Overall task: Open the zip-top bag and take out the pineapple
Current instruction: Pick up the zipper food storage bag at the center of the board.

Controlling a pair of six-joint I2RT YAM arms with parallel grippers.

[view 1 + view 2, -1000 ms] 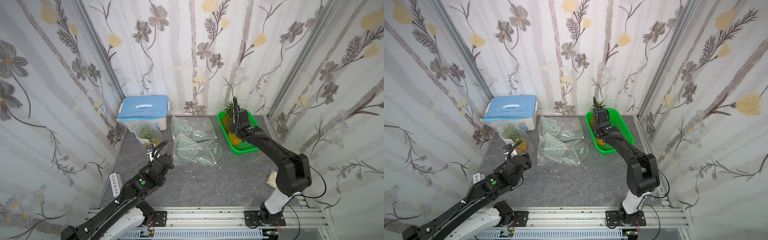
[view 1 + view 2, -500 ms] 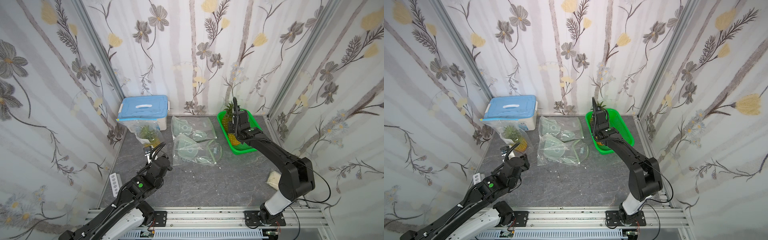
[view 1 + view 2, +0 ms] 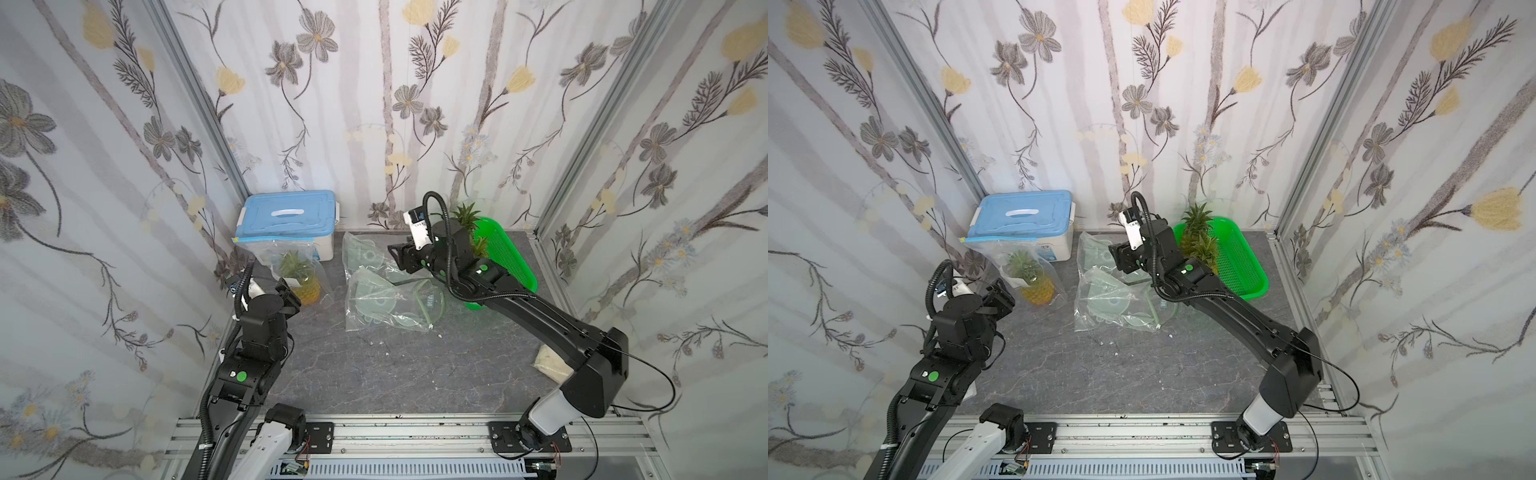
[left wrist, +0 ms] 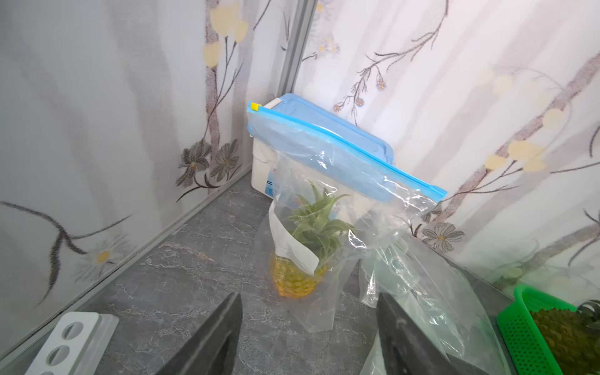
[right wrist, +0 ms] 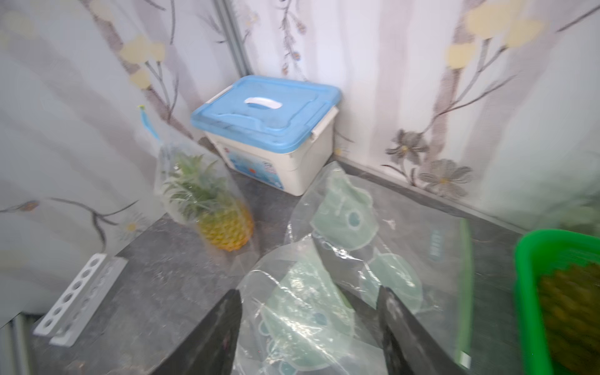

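Clear plastic with a blue zip strip [image 4: 344, 146]: the zip-top bag [image 4: 328, 207] stands upright just in front of the blue-lidded box [image 3: 286, 216], its top standing clear of the box's front edge. The pineapple [image 4: 295, 279] sits at the bottom of it, crown up, base on the table. The strip runs level along the box's front, so its long axis lies square across my left arm's line of approach. The yellow slider [image 4: 255, 106] sits at the strip's end, by the box's front corner nearest the side wall. The zip looks closed to me. My left gripper [image 3: 289, 293] is in front of the box, just short of the bag's foot and pointing at it, jaws apart with nothing between them. My right gripper [image 3: 397, 254] is off the box's other side, above the empty clear bags [image 3: 386, 291], jaws also parted and empty, though that wrist view is blurred. The left is plainly the nearer arm. I judge the slider sits above its jaws and off to one side, so the reach goes up and across.
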